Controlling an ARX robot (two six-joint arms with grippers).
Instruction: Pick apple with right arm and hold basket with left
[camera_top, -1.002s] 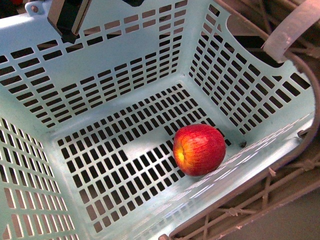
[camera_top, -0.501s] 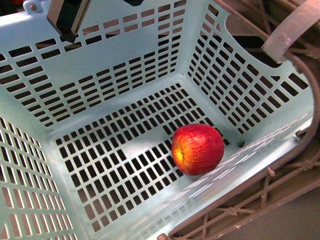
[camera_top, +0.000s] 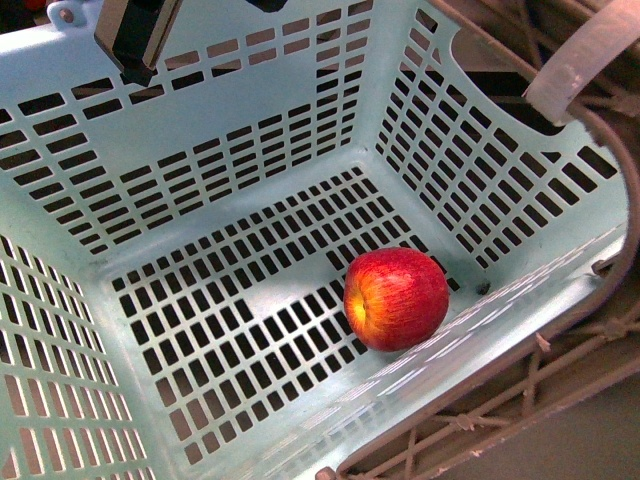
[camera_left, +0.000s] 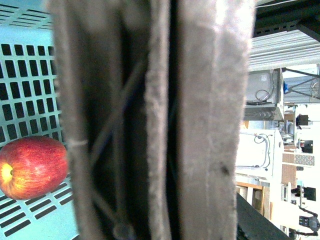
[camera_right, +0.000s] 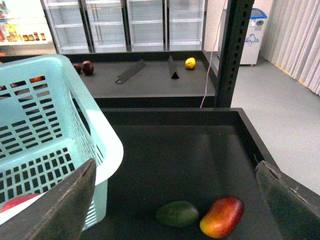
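The red apple (camera_top: 396, 298) lies on the slotted floor of the turquoise basket (camera_top: 250, 130), close to its near right wall. My left gripper (camera_top: 135, 40) shows at the basket's far left rim. In the left wrist view the basket's brown handle fills the frame, with the apple (camera_left: 32, 167) beside it. My right gripper (camera_right: 175, 165) is open and empty outside the basket (camera_right: 50, 125), over a dark tray. A sliver of the apple (camera_right: 15, 202) shows through the basket wall there.
The basket's brown swing handle (camera_top: 600, 300) hangs along its near right rim. A dark green avocado (camera_right: 177, 213) and an orange-red mango (camera_right: 221, 216) lie side by side in the dark tray (camera_right: 175, 145) under my right gripper. A black post (camera_right: 235, 50) stands behind.
The basket has shifted a little in the front view, and the apple sits slightly further left and up. My left gripper stays on the rim.
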